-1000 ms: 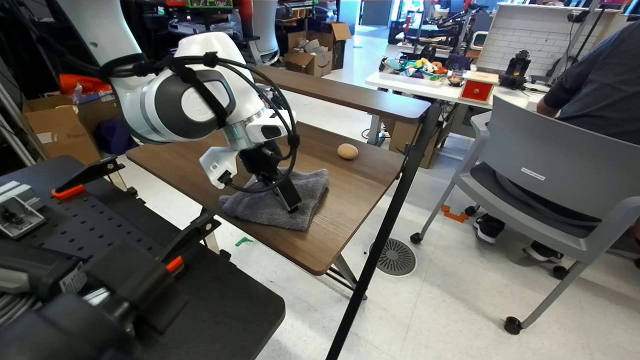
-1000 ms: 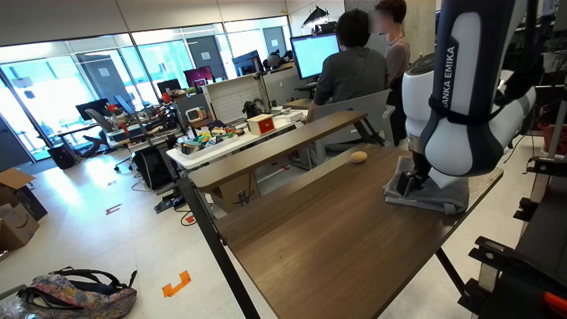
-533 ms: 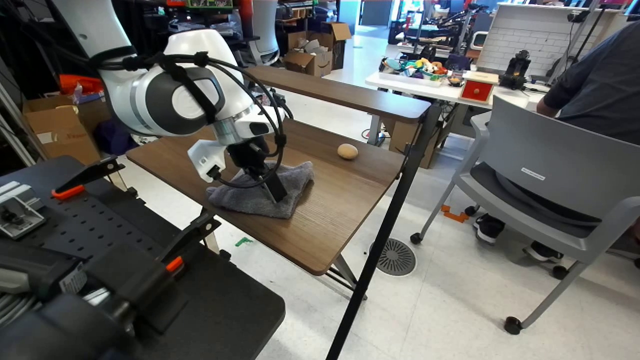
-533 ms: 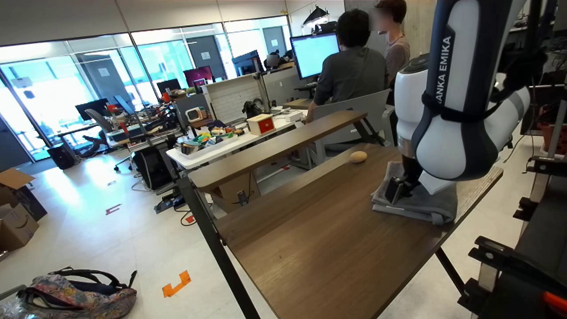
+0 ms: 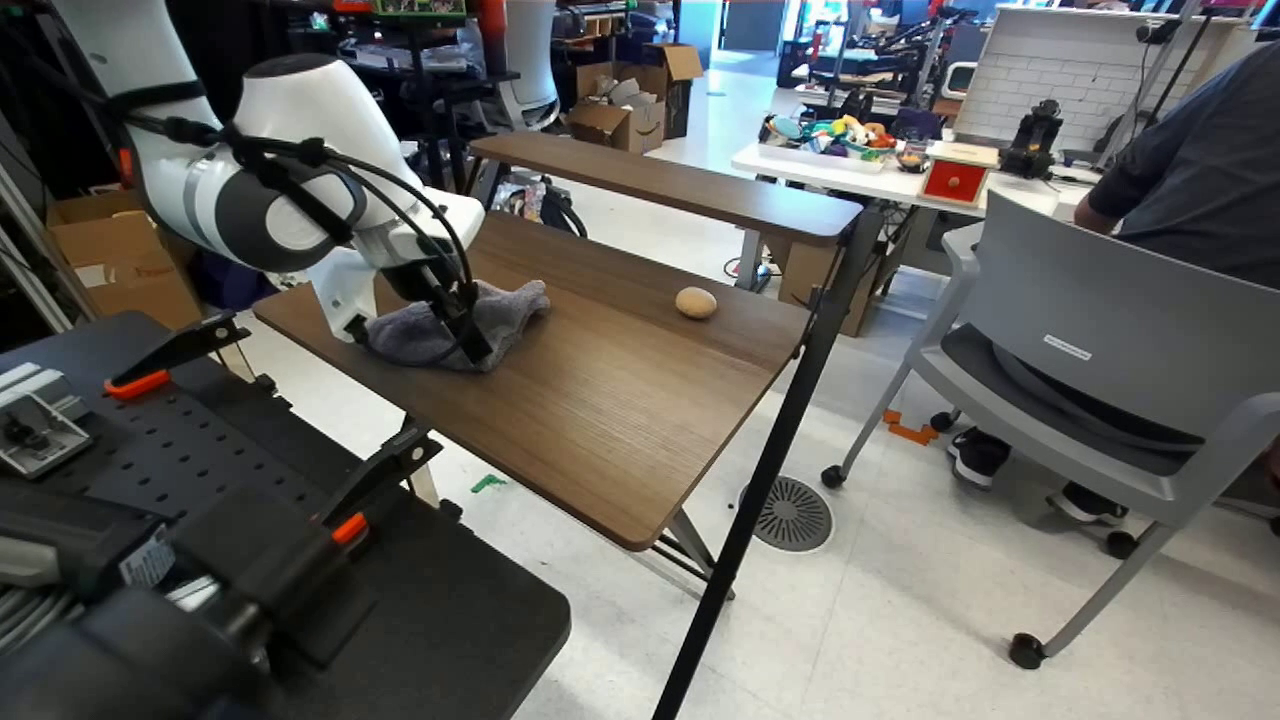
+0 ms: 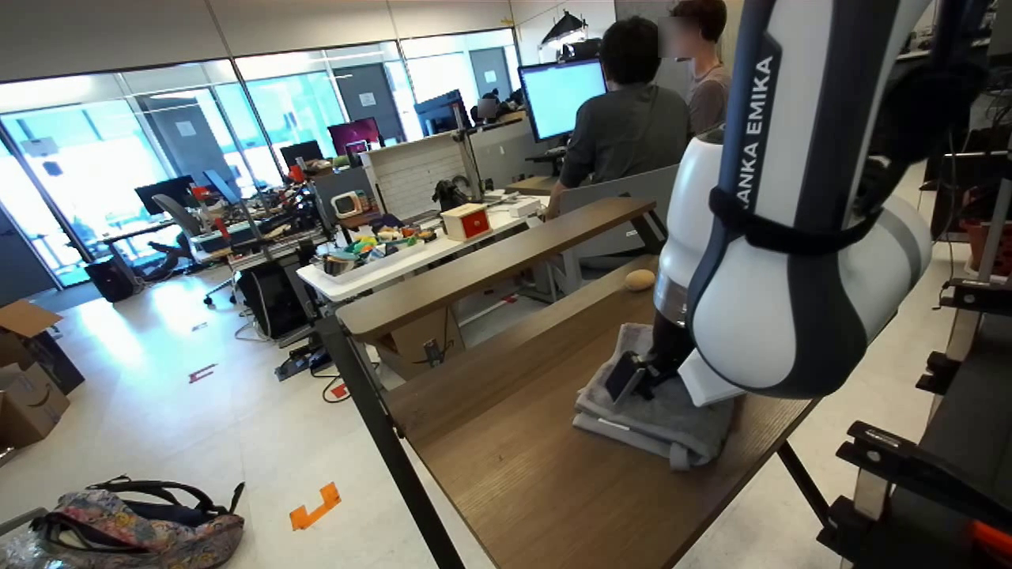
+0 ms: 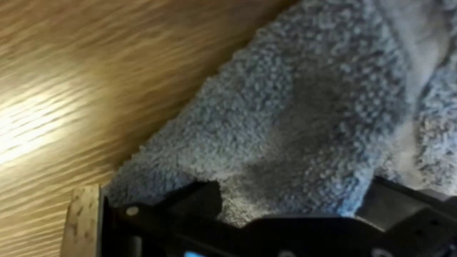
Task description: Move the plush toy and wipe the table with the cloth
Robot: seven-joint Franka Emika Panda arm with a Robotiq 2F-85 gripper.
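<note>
Gray cloth (image 5: 515,315) sat rumpled on brown table (image 5: 620,430), close to long edge by black bench (image 5: 480,610). Gripper (image 5: 472,340) leaned, tips on cloth, fingers (image 6: 626,378) spread wide, cloth showing between in wrist view. White arm (image 5: 325,110) hung bent above table, wrist low. Plain wood stretched from cloth to short end facing gray chair (image 5: 1150,330). Tan plush toy (image 5: 695,303) sat near that end's corner, on side with raised shelf (image 5: 660,185). Letters (image 6: 755,130) on arm said "ANKA EMIKA" above black strap (image 6: 798,241). Chair label (image 5: 1066,347) was too small to read.

Cloth (image 6: 658,419), plush toy (image 5: 696,303) on table (image 5: 610,420).
</note>
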